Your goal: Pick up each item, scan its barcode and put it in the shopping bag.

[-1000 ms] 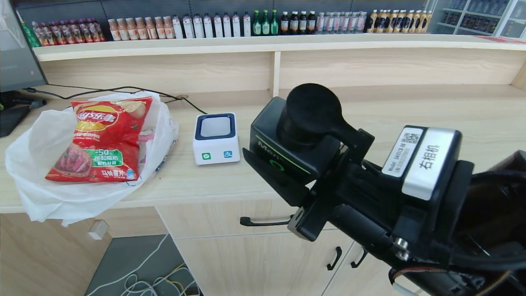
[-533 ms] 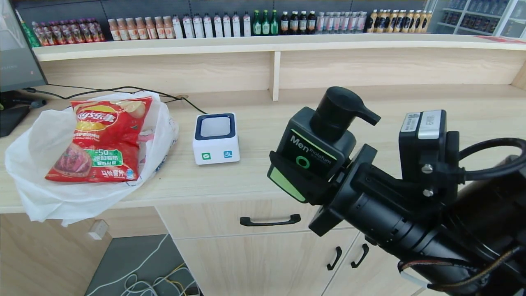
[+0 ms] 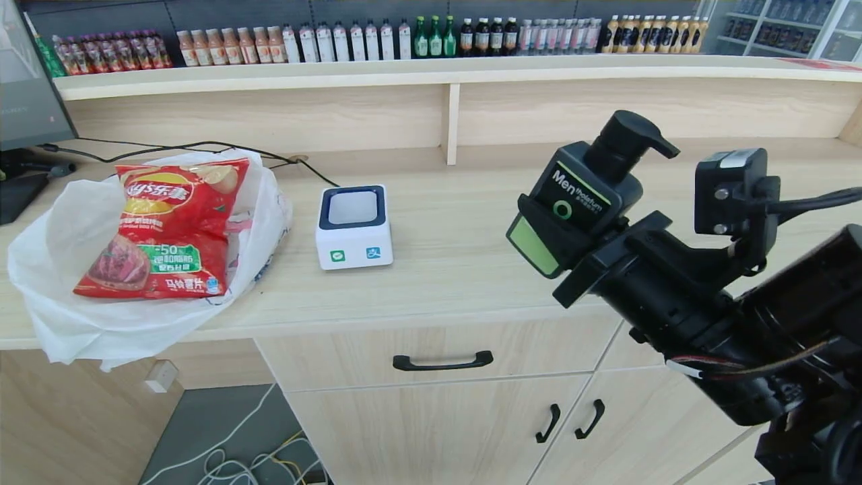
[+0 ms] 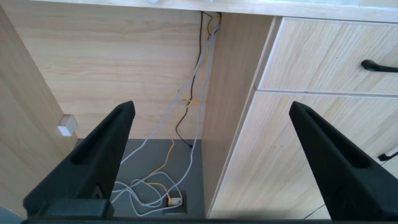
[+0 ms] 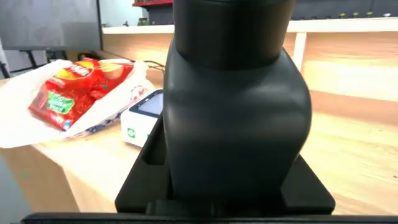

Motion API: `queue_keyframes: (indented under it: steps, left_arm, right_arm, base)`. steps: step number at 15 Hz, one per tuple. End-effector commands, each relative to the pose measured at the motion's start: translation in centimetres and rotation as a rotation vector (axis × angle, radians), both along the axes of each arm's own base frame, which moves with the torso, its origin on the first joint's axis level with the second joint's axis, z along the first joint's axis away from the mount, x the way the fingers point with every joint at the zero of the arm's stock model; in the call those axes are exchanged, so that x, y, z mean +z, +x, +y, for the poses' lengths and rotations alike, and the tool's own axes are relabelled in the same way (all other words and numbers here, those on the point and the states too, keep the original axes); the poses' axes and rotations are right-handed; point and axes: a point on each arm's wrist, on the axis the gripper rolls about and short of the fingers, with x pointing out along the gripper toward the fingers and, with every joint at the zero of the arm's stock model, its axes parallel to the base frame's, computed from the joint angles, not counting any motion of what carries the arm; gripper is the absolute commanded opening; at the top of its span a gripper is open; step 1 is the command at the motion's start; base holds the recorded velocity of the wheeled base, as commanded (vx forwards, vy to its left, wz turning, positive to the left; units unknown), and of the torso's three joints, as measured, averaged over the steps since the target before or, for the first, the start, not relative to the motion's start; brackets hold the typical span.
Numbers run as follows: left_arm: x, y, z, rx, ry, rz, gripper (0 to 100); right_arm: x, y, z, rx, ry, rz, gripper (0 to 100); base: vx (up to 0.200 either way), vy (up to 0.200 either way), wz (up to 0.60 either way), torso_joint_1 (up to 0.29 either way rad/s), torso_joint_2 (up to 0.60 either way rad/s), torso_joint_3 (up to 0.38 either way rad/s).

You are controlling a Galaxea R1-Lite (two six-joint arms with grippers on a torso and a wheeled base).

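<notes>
My right gripper [image 3: 572,232] is shut on a black pump bottle [image 3: 587,186] with a green label, held tilted above the right part of the counter. Up close in the right wrist view, the pump bottle [image 5: 233,118] sits between the fingers. The white barcode scanner [image 3: 354,227] stands on the counter, left of the bottle. Farther left lies the white shopping bag [image 3: 81,269] with a red chip bag [image 3: 165,225] on it. The scanner [image 5: 142,121] and chip bag [image 5: 78,90] lie beyond the bottle in the right wrist view. My left gripper [image 4: 211,162] hangs open below counter height, facing the cabinet.
A black cable [image 3: 202,145] runs along the counter's back to the scanner. A monitor [image 3: 30,87] stands at the far left. Bottles [image 3: 431,37] line the shelf behind. Drawers with black handles [image 3: 442,362] sit under the counter, and loose cables [image 4: 155,186] lie on the floor.
My right arm has swung to the right and away from the camera with the pump bottle, which has turned more upright. The scanner, shopping bag and chip bag have not moved.
</notes>
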Motion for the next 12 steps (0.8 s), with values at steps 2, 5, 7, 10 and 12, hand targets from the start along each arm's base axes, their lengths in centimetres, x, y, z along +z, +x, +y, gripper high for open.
queue_keyframes:
  steps: [2, 5, 7, 10, 12]
  left_arm:
    - [0.0, 0.0, 0.0, 0.001, -0.001, 0.000, 100]
    - [0.0, 0.0, 0.0, 0.001, -0.001, 0.000, 100]
    - [0.0, 0.0, 0.0, -0.001, -0.001, 0.000, 100]
    - [0.0, 0.0, 0.0, 0.001, -0.001, 0.000, 100]
    - [0.0, 0.0, 0.0, -0.001, -0.001, 0.000, 100]
  right_arm:
    - [1.1, 0.2, -0.9, -0.081, 0.026, -0.029, 0]
    - [1.8, 0.6, -1.2, -0.131, 0.007, -0.087, 0]
    - [2.8, 1.3, -0.7, -0.141, 0.044, -0.131, 0]
    - [3.0, 1.3, -0.9, -0.145, 0.051, -0.137, 0]
    - [3.2, 1.7, -1.1, -0.158, 0.056, -0.143, 0]
  base:
    - [0.000, 0.000, 0.00, 0.000, 0.00, 0.000]
    - [0.000, 0.000, 0.00, 0.000, 0.00, 0.000]
    - [0.000, 0.000, 0.00, 0.000, 0.00, 0.000]
    - [0.000, 0.000, 0.00, 0.000, 0.00, 0.000]
    - [0.000, 0.000, 0.00, 0.000, 0.00, 0.000]
